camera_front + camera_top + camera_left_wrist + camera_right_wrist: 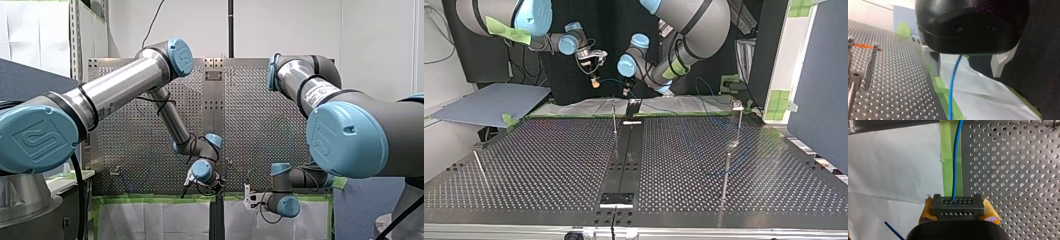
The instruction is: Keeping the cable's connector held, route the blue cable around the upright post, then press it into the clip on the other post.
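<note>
Perforated table [549, 160], both arms at its far edge in the top view.
My right gripper [958, 212] pinches the connector [957, 204]; my left gripper [965, 66], spread, straddles the blue cable [952, 87]. Guide it without tugging.

A perforated metal table [549, 165] carries a thin upright metal post [614, 117] mid-way along its edge by the arms, and a clip-topped metal post [737, 107] near that edge's corner at the top view's right. Beyond this edge, a grey perforated block connector [957, 206] sits between my right gripper [958, 213] fingers. A thin blue cable [955, 157] runs ahead over the green tape strip [946, 157] bordering the table.
</note>
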Available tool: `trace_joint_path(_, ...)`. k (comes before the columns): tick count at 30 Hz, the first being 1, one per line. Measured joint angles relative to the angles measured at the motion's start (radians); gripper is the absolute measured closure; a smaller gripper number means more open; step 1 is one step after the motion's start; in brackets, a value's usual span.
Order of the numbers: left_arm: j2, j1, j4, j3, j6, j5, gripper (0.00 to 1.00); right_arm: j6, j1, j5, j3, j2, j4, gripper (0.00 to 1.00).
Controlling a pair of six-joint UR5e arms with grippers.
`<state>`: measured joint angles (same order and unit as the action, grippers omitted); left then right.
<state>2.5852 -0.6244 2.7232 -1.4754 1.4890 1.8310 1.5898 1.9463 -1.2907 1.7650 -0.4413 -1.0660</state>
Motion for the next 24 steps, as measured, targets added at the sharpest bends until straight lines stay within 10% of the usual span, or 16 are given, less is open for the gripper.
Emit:
trace_joint_path(5, 0.0, -0.001, 0.008, 0.006, 0.005, 0.003, 0.0, -0.002, 0.001, 0.01, 0.0, 0.0, 0.01, 1.0)
trace_joint_path(8, 0.0, -0.002, 0.009, 0.006, 0.005, 0.011, 0.17, -0.003, 0.002, 0.014, 0.0, 0.0, 0.013, 1.0)
trace_joint_path(16, -0.001, -0.001, 0.007, 0.006, 0.001, 0.034, 0.98, -0.003, 0.002, 0.014, 0.0, 0.0, 0.016, 1.0)
trace_joint_path(24, -0.001, 0.002, -0.004, 0.006, -0.027, 0.068, 0.98, -0.003, -0.009, 0.007, 0.0, 0.0, 0.016, 1.0)
